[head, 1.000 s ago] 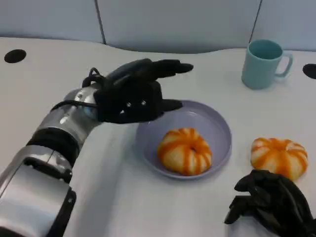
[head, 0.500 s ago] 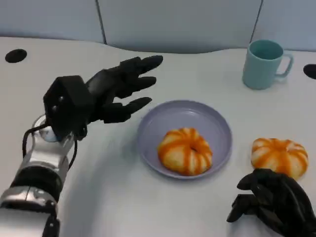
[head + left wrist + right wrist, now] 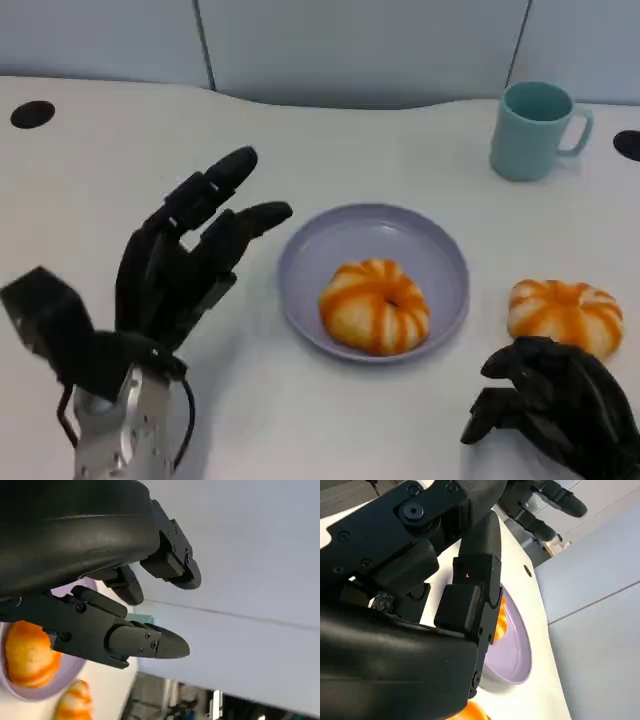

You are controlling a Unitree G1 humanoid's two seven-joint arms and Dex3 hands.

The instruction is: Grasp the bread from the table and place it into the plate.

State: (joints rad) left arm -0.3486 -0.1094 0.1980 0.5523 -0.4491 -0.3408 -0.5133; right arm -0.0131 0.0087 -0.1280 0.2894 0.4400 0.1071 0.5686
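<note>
One orange-and-white striped bread (image 3: pixel 374 306) lies inside the lavender plate (image 3: pixel 440 240) at the table's middle. A second bread (image 3: pixel 565 315) rests on the table to the plate's right. My left hand (image 3: pixel 185 265) is raised at the lower left, well clear of the plate, fingers spread and holding nothing. My right hand (image 3: pixel 555 410) sits at the lower right, just in front of the second bread, fingers curled in with nothing in them. The left wrist view has the left hand's fingers (image 3: pixel 125 640), the plated bread (image 3: pixel 27 655) and the second bread (image 3: pixel 72 705). In the right wrist view the plate (image 3: pixel 512 655) lies beyond the right hand (image 3: pixel 420 580).
A pale blue mug (image 3: pixel 535 130) stands at the back right, handle toward the right. Black round holes mark the table at the far left (image 3: pixel 32 113) and far right (image 3: pixel 630 143). A light wall panel runs along the table's back edge.
My left hand has drawn back from the plate's left rim toward the lower left and lifted, fingers closing. The right hand and both breads have stayed put.
</note>
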